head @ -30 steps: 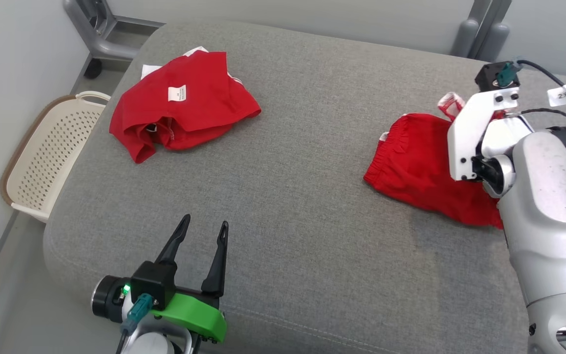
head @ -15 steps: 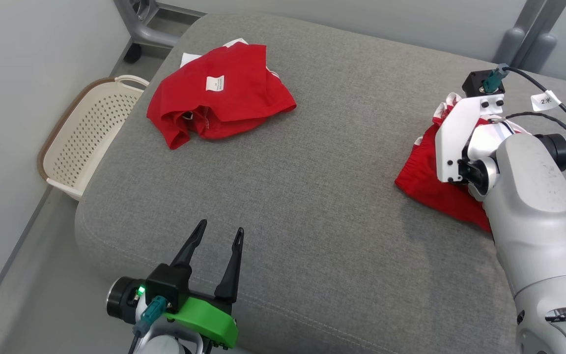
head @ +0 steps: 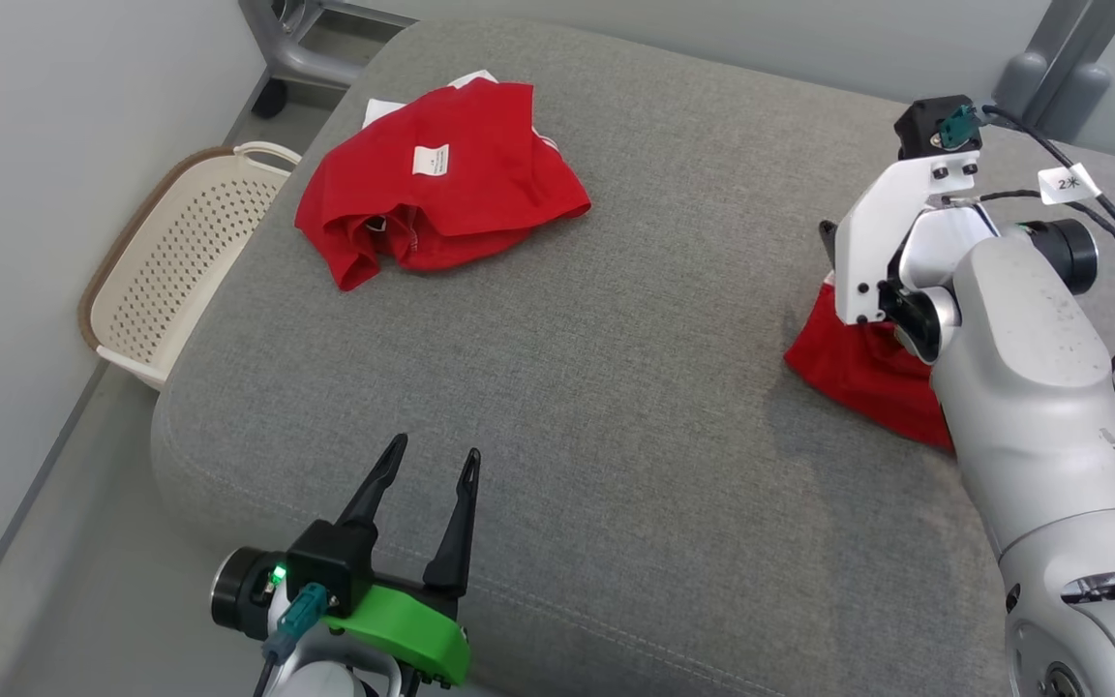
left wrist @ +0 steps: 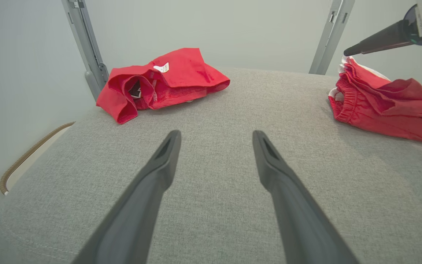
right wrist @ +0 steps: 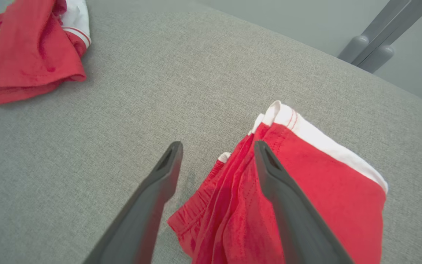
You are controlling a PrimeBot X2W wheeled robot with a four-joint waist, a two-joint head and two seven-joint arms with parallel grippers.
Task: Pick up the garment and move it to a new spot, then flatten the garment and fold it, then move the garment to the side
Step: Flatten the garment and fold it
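Garment lies bunched at the right of the grey cushion, beneath the right tool, whose fingers are spread and grip nothing; judged its set-down spot. Left tool hovers spread, well clear.

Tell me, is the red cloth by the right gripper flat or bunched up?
Bunched up. The red cloth sits in a rumpled heap, with loose folds, on the grey cushion.
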